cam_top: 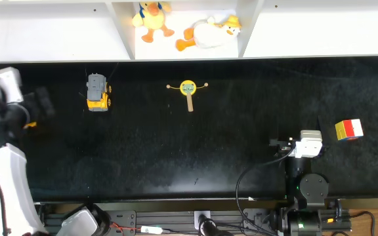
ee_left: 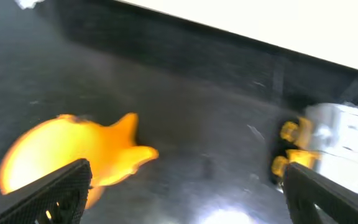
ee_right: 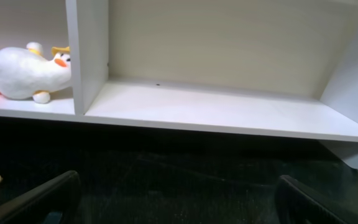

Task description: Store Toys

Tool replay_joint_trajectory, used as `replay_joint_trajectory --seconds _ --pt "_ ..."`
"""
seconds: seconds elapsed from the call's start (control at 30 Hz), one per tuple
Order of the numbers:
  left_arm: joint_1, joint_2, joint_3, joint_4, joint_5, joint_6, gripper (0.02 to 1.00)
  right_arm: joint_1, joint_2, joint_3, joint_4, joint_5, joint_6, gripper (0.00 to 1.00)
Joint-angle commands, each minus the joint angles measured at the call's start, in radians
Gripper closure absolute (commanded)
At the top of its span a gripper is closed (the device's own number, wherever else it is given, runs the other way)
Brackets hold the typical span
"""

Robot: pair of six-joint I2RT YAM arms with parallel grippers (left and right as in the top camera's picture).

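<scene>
Orange toy (ee_left: 73, 149) is sitting lower left, off-centre under the left tool (ee_left: 185, 193), which is hanging wide open; closing now is probably just shutting on air above it.

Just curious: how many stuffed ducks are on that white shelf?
2: a yellow duck and a white duck, side by side in the shelf, middle compartment. More may hide deeper.
</scene>
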Motion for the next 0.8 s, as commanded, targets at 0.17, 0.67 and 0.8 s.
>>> replay_joint_trajectory --seconds 0.17,0.67,0.8 --pt "0.197 -0.053 0.020 0.051 0.094 0.077 0.020 -0.003 -0.007 -0.013 0.005 -0.005 0.000 0.005" --pt "0.277 -0.072 -0.214 0.217 0.122 0.266 0.020 -0.003 -0.007 -0.013 0.005 -0.005 0.000 0.005" --pt "0.277 -0.027 -0.223 0.259 0.121 0.376 0.020 -0.003 -0.007 -0.013 0.005 -0.005 0.000 0.005"
